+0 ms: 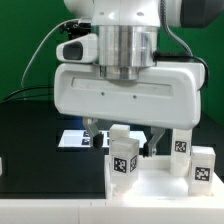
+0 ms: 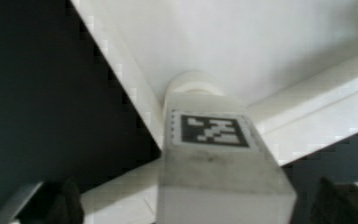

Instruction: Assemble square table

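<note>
The white square table top (image 1: 150,195) lies flat at the front of the exterior view. A chunky white leg (image 1: 123,158) with a black-and-white tag stands upright at its left near corner. Two more tagged legs (image 1: 181,146) (image 1: 203,170) stand at the exterior view's right. My gripper (image 1: 124,132) hangs just above the first leg, fingers spread to either side. In the wrist view the leg (image 2: 211,140) runs between the two dark fingertips (image 2: 55,203), with gaps on both sides, so my gripper (image 2: 197,206) is open. The top (image 2: 247,40) shows behind the leg.
The marker board (image 1: 74,139) lies on the black table (image 1: 30,140) behind the top, at the exterior view's left. A green backdrop and cables stand behind the arm. The arm's large white hand body (image 1: 128,90) hides the middle of the scene.
</note>
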Tool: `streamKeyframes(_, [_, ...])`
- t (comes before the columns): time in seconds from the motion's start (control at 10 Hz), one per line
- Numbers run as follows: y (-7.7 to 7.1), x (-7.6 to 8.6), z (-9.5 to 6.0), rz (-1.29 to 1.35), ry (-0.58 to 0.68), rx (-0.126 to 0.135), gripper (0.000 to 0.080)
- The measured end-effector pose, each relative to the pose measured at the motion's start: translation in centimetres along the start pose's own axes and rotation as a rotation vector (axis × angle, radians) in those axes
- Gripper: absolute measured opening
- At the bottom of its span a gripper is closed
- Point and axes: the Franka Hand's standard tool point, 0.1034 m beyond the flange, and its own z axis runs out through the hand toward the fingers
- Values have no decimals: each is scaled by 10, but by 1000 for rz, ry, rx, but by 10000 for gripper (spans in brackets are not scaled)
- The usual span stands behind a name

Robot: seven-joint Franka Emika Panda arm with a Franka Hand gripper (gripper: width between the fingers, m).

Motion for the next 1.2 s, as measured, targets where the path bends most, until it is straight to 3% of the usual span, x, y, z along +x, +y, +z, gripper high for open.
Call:
streamKeyframes(0.2, [0, 3, 2, 28, 21, 0, 649])
streamKeyframes(0.3, [0, 3, 2, 38, 22, -1, 512])
streamKeyframes(0.4, [0, 3, 2, 43, 22, -1, 512])
streamKeyframes(0.5, [0, 3, 2, 94, 22, 0, 372])
streamKeyframes(0.6, [0, 3, 2, 191, 22, 2, 284])
streamKeyframes(0.9, [0, 3, 2, 371, 22, 3, 284])
streamKeyframes(1.0, [1, 4, 4, 551, 34, 6, 284])
streamKeyframes(1.1, [4, 4, 4, 712, 42, 14, 284])
streamKeyframes(1.2, [6, 2, 5, 906, 38, 46, 284])
